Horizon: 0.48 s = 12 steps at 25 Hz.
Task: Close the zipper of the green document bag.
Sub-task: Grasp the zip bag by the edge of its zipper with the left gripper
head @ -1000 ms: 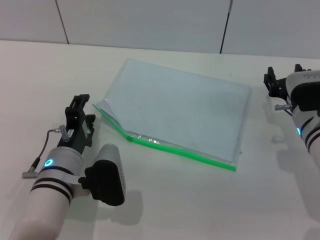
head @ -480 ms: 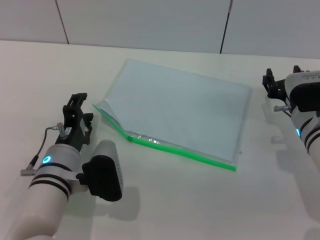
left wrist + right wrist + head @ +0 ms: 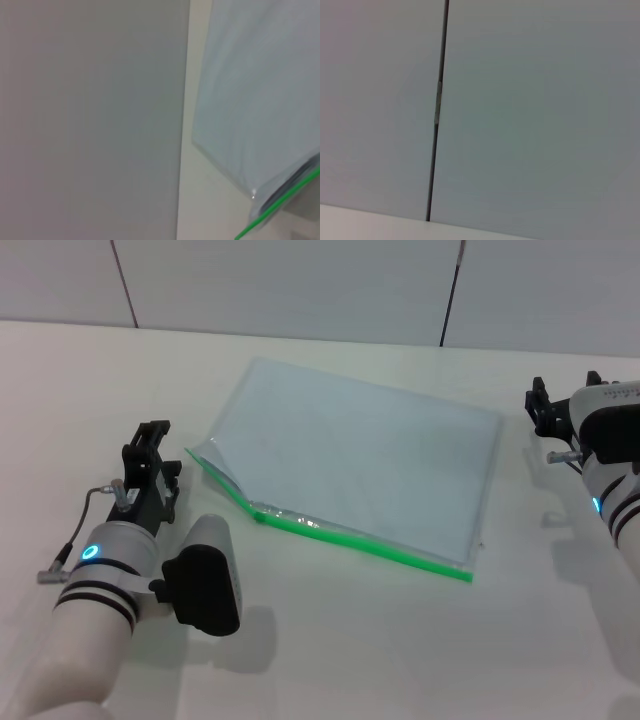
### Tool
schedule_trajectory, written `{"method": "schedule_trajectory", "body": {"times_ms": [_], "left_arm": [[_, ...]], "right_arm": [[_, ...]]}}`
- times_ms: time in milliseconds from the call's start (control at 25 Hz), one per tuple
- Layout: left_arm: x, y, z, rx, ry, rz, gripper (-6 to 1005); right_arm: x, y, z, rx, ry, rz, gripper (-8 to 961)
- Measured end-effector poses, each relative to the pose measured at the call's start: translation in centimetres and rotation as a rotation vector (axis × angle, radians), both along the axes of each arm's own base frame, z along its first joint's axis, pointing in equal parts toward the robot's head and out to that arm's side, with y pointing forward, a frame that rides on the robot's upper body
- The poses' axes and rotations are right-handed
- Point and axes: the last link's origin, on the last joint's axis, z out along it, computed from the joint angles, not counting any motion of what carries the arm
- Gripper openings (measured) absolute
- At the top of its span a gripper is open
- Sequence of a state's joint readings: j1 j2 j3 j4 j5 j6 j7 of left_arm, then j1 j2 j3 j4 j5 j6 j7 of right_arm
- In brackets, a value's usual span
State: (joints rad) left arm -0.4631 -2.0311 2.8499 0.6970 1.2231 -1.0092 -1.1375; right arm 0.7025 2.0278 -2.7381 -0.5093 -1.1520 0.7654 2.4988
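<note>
Green document bag [image 3: 365, 468] lies flat between both grippers, zipper [image 3: 350, 537] gaping nearest left gripper [image 3: 148, 445]; contents and finger gaps unclear.

- From the head camera I get bright, even overhead light; the white bench [image 3: 400, 640] shows no glare.
- Soft shadows fall toward 5 o'clock beneath the left arm [image 3: 110, 590].
- My left wrist feed looks soft, the green document bag [image 3: 260, 100] blurred.
- The right wrist feed is dim and flat.

Cream table [image 3: 330, 640] — grey panelled wall [image 3: 300, 285]
</note>
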Motion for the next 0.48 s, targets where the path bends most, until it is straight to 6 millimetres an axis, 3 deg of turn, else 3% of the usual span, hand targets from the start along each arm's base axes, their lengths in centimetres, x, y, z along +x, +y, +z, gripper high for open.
{"method": "schedule_trajectory", "body": {"times_ms": [480], "left_arm": [[0.1,1.6,0.6,0.029,0.010,0.011,614]], "right_arm": [[-0.2,0.0,-0.1,-0.001,0.004,0.003,672]]}}
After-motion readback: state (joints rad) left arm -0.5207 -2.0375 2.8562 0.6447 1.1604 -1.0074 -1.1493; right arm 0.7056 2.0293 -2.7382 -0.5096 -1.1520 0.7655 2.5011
